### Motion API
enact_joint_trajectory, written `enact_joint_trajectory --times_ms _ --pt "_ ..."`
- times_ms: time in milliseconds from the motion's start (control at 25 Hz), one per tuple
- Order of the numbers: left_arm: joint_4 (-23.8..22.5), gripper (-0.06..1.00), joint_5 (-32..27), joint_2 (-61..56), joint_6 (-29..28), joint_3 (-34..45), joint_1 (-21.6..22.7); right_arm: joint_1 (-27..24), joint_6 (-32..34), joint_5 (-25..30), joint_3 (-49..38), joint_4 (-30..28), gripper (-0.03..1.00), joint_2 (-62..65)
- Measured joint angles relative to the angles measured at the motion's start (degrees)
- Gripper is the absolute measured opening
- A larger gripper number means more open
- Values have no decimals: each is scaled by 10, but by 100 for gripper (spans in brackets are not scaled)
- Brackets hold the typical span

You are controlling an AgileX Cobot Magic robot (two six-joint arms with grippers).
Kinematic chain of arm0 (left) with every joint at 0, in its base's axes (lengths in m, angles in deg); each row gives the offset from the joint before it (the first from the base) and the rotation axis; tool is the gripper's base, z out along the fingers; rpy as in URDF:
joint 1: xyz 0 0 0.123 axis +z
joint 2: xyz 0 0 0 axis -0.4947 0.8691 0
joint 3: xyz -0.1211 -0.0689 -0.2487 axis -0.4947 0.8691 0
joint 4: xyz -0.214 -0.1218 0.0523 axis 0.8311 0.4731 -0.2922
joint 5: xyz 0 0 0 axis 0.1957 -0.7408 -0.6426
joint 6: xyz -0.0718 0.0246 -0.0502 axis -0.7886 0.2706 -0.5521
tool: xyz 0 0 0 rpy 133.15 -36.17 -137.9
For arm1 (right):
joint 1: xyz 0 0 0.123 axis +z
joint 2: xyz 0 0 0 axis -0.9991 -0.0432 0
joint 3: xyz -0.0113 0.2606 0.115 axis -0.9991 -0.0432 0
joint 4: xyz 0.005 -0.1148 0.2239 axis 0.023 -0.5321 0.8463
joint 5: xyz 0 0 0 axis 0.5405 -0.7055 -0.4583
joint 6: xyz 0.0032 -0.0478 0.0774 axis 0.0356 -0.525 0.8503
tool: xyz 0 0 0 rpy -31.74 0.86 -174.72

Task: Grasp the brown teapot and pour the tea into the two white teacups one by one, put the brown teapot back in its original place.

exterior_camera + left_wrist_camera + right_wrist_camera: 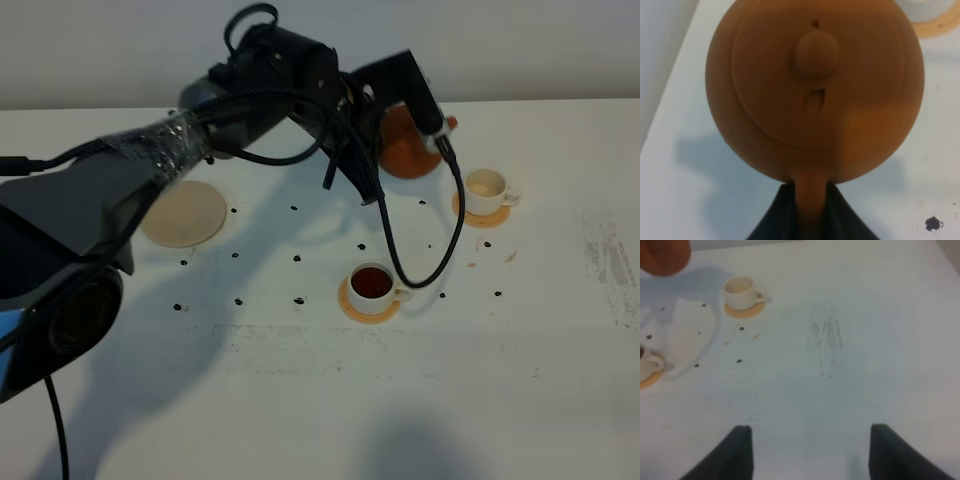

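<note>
The high camera sits above the near edge of the table point(330, 400) and looks down and away toward the far wall, so it sees nearly all of it. The left wrist camera is very close to the brown teapot point(815, 95) and faces its lid. The right wrist camera is farther off, over the right side, looking down and left past the right gripper point(810, 430). All three show the teapot; the high and right views share the far teacup point(487, 185) and near teacup point(372, 285)

brown teapot point(405, 150) aloft near empty teacup point(487, 188) | other teacup point(374, 300) holds tea point(371, 281) | cream plate point(183, 213) apart
</note>
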Motion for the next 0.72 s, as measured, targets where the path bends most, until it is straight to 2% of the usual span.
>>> enact_joint_trajectory --times_ms 280,720 --pt "-6 8 15 22 57 0 -5 0 0 0 0 0 49 0" --pt "-13 8 73 27 65 -1 -10 0 0 0 0 0 49 0"
